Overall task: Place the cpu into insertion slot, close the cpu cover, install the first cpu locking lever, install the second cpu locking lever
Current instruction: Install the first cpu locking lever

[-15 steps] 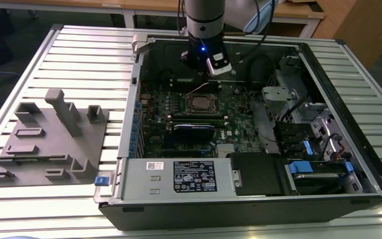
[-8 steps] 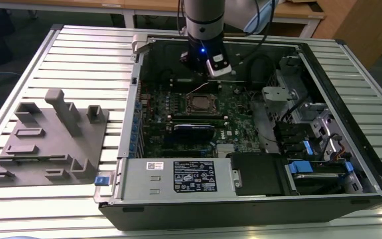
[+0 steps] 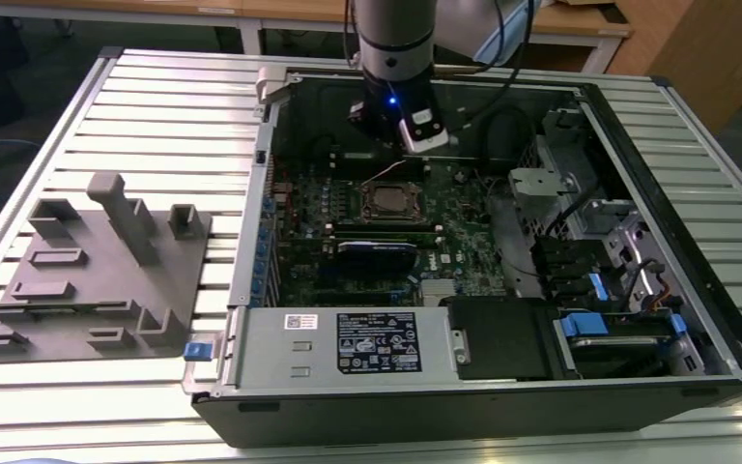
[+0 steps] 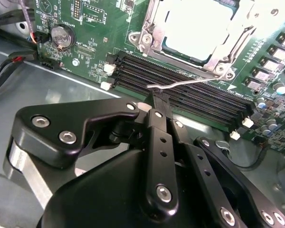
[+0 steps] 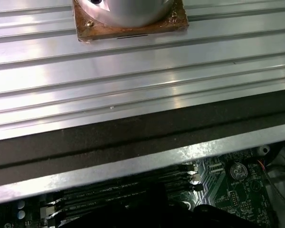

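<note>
- Second wrist view catches the gripper with its fingers drawn together at the hooked end of a thin wire locking lever — whether the wire is pinched between the tips or merely lies against them cannot be told.
- The cpu sits in the insertion slot. Its pale metal top shows through the window of the cpu cover, which appears to lie down over it. The lever stands up off the green board, not latched.
- Exterior view places the arm over the board inside the open computer case, with the gripper just beside the slot. The case rests on a slatted metal table.
- First likely trouble: the wire looks thin, smooth and springy, so a shallow hold could let it slip off the tips and spring back, leaving the cover unclamped.
- Second: the lever hangs right above the long black memory slots and their white end clips. A push made too low could drag wire or fingertips across them.
- Third: should the lever pass beside its retaining tab rather than under it, it would look down yet hold nothing. The chip could then seat unevenly on its contacts.
- Fourth: if the cover sits a shade proud on one edge — the frames do not settle this — forcing the lever down could bend the thin frame.
</note>
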You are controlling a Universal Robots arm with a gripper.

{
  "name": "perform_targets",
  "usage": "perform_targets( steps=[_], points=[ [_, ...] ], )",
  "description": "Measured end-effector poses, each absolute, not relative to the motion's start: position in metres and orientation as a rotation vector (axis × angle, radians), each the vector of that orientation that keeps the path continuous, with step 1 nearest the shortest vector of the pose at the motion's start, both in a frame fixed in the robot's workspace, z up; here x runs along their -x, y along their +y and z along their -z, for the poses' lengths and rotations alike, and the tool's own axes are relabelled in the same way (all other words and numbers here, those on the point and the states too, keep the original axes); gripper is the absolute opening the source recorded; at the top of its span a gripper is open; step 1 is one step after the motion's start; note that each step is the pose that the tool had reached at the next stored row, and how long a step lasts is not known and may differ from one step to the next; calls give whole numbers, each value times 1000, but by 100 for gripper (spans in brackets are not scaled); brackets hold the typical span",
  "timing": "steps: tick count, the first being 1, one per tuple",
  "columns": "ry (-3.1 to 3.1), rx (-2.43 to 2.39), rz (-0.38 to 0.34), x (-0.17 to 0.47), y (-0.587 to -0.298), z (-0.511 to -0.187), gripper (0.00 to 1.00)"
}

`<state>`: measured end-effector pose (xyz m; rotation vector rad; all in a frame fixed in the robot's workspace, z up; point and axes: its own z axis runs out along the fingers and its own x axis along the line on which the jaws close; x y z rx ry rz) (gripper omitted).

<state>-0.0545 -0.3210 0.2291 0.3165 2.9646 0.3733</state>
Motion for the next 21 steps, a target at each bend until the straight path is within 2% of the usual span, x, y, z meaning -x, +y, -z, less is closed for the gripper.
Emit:
perform_targets(
  steps=[21],
  points=[
    [2942,-309,-379,58,-327,-223,11]
  ],
)
